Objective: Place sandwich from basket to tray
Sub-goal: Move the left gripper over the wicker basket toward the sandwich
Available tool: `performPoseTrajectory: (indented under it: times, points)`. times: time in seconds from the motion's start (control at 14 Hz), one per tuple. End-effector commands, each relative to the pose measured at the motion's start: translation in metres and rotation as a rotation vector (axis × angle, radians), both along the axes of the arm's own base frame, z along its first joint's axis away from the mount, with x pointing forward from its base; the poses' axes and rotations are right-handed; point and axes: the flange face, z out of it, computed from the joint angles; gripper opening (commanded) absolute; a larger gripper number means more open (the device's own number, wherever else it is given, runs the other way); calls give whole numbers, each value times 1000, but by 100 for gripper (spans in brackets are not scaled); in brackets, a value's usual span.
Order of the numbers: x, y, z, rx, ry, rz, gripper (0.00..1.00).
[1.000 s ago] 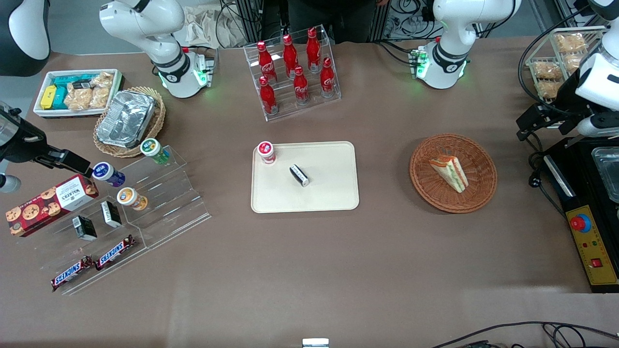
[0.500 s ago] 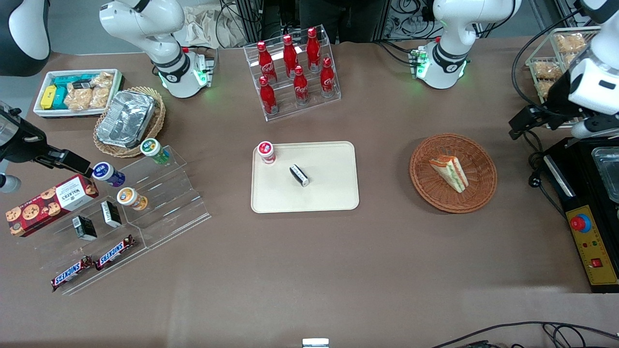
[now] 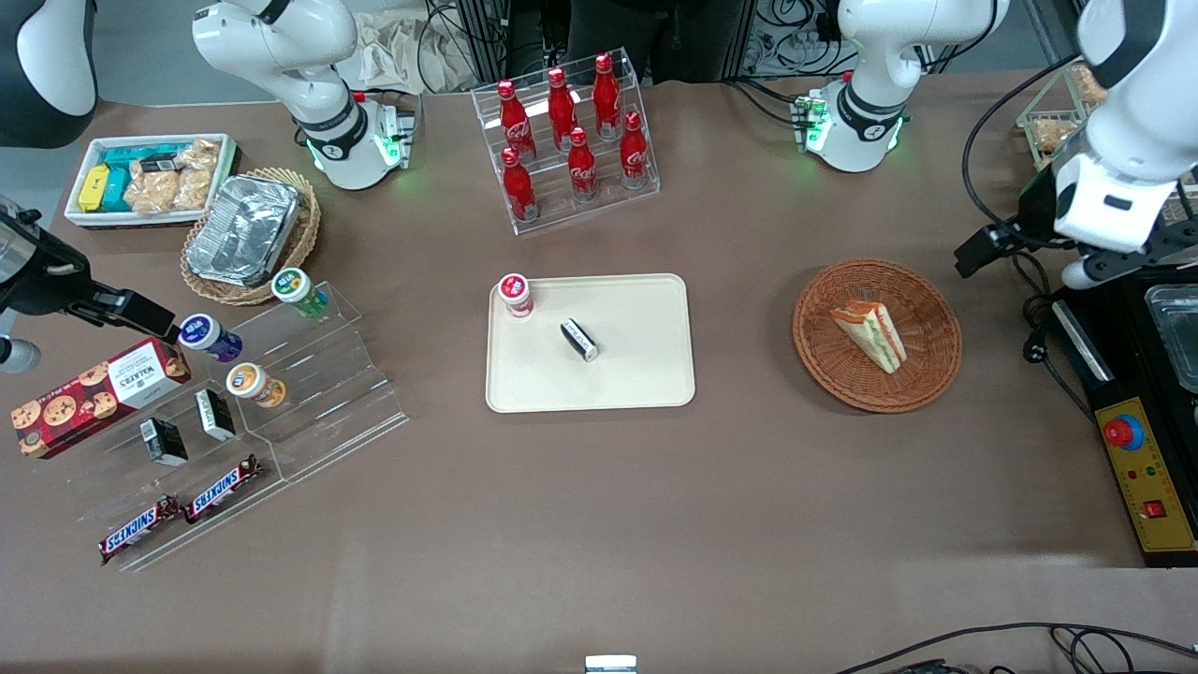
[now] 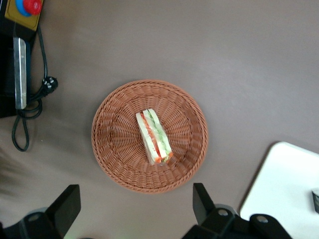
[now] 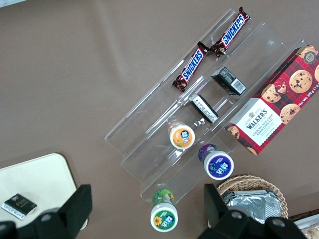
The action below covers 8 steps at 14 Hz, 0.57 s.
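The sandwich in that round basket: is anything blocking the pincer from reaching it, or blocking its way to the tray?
Nothing visible does. The open pincer hangs above the basket, and the sandwich lies uncovered. Only bare tabletop separates basket and tray. A small red-capped jar and a dark packet occupy part of the tray.

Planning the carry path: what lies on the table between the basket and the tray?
Nothing: the front view shows bare brown tablecloth between the basket holding the sandwich and the tray. The open gripper hovers high above the basket.

brown table point(image 3: 655, 524) under even light, black cables point(image 3: 983, 646) at its edge.
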Motion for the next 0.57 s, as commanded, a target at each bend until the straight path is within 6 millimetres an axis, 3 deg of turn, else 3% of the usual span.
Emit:
performPoseTrajectory:
  times: [0.0,0.21,0.5]
  points:
    - [-25,1,-48,20,-13,95,100]
    - [-31,-2,-92,21,-14,163,100]
    - [-56,-12,-162,17,-24,197,100]
